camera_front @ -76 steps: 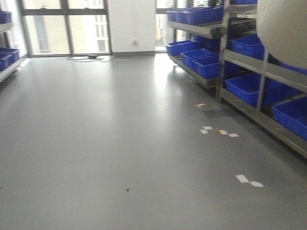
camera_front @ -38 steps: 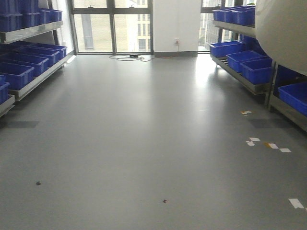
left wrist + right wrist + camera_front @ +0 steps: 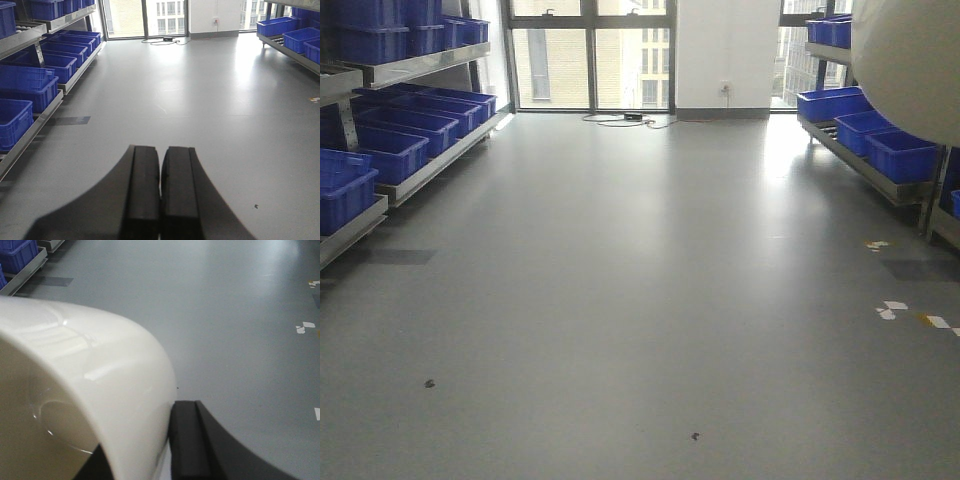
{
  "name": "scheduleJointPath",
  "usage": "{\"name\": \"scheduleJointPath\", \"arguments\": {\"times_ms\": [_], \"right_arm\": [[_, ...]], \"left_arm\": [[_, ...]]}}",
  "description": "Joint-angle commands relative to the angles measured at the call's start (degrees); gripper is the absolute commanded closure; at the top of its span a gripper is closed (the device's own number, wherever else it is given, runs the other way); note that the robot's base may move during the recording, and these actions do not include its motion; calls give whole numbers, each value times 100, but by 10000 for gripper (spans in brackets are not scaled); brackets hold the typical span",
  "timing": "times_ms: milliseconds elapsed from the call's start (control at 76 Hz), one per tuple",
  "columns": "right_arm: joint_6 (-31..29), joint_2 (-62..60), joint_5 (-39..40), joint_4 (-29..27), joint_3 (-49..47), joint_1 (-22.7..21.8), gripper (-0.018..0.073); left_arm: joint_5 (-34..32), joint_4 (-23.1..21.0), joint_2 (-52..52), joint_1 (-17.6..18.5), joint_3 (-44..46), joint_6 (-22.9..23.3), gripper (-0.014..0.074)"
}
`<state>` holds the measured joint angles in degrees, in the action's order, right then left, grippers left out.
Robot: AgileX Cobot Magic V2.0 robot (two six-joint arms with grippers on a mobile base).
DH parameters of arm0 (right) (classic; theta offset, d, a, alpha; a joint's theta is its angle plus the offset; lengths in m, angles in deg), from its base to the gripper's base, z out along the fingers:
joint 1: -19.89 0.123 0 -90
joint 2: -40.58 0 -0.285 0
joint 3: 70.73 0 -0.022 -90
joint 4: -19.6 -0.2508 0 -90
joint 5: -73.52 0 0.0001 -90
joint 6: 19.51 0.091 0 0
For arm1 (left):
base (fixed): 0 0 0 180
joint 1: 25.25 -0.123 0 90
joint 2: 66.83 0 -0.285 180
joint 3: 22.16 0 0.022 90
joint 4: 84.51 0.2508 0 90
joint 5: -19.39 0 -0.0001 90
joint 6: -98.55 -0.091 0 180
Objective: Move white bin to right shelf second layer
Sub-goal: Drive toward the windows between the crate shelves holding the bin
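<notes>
The white bin (image 3: 910,60) hangs close to the camera at the top right of the front view, over bare floor. In the right wrist view its glossy cream wall (image 3: 100,375) fills the left half. My right gripper (image 3: 145,432) is shut on that wall, with one black finger (image 3: 186,440) outside and the other inside the tub. The right shelf (image 3: 872,178) stands along the far right, and blue crates (image 3: 900,155) sit on its lower level. Only a corner of a higher level (image 3: 817,50) shows. My left gripper (image 3: 160,150) is shut on nothing, pads together, above the floor.
A left shelf (image 3: 415,175) with several blue crates (image 3: 345,190) runs along the left wall. Grey floor (image 3: 640,300) stretches to windows and a white pillar (image 3: 725,50). A cable (image 3: 625,120) lies by the window. White tape marks (image 3: 895,310) dot the floor at right.
The view has swung left: the right shelf slid toward the right edge and the left shelf came into view. The white bin keeps its place at the top right.
</notes>
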<state>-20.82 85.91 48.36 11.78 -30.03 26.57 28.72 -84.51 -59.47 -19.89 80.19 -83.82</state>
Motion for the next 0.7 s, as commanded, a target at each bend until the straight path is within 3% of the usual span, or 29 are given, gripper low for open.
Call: {"name": "scheduleJointPath", "arguments": {"times_ms": [0, 684], "right_arm": [[4, -15, 557, -52, -187, -25, 511], [4, -15, 557, -52, -187, -25, 511]], "left_arm": [[-490, 0, -81, 26, -211, 18, 512], [-490, 0, -81, 26, -211, 18, 512]]}}
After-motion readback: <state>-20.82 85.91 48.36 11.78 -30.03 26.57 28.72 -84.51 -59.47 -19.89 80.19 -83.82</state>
